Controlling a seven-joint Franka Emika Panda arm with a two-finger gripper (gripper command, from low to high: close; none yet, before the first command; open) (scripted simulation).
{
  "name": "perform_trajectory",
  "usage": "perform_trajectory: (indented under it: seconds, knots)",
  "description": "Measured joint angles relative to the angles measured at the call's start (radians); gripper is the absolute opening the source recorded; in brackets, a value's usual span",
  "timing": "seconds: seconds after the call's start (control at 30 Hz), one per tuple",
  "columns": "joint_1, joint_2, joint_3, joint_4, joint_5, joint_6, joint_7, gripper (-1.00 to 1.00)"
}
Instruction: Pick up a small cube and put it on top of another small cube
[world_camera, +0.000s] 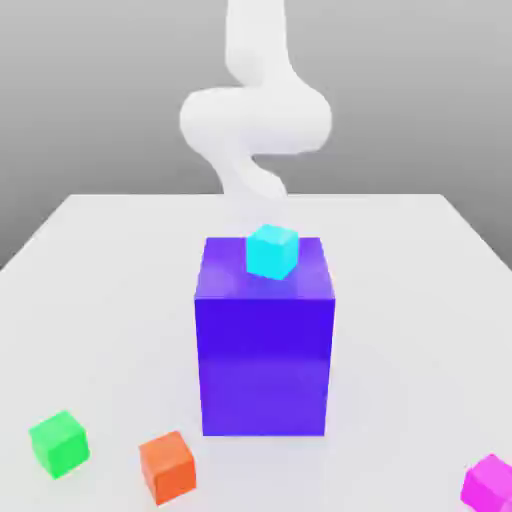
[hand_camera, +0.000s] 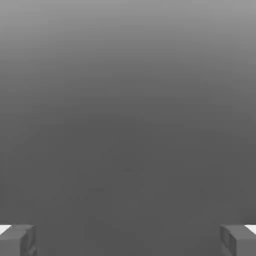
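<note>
Because no cube lies between the fingers (hand_camera: 19, 242) in the hand view, which stand wide open and well apart from each other, the task looks to be at its start: the pick is still to be made. Beyond them there is a smooth grey backdrop (hand_camera: 128, 125), lighter at one edge and darker nearer the fingers, with no target lined up.

In the exterior view, the white arm (world_camera: 256, 120) rises behind the big blue block (world_camera: 265, 365) and out of the top of the frame. The magenta cube (world_camera: 490, 487), the one to pick up, sits on the worktop (world_camera: 100, 310) at the exterior view's right edge, partly cut off by the frame, well away from the fingers' end of the arm, which is out of view above. The orange-red cube (world_camera: 168, 468), the one to stack on, lies in front of the block, towards the exterior view's left, with the green cube (world_camera: 60, 443) beside it. The cyan cube (world_camera: 272, 252) rests on the block, nearer the arm. The next move should carry the open fingers down into view on the right, astride the magenta cube. The worktop is plain, pale and flat; the room behind is a featureless grey.
</note>
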Motion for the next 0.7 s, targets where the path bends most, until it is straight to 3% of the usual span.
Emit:
perform_trajectory:
  seconds: [0.37,0.7]
  knots:
    - [0.119,0.409,0.045,0.036,-0.156,0.084,-0.427,0.0]
    - [0.218,0.764,0.09,0.064,-0.188,0.174,-0.885,0.0]
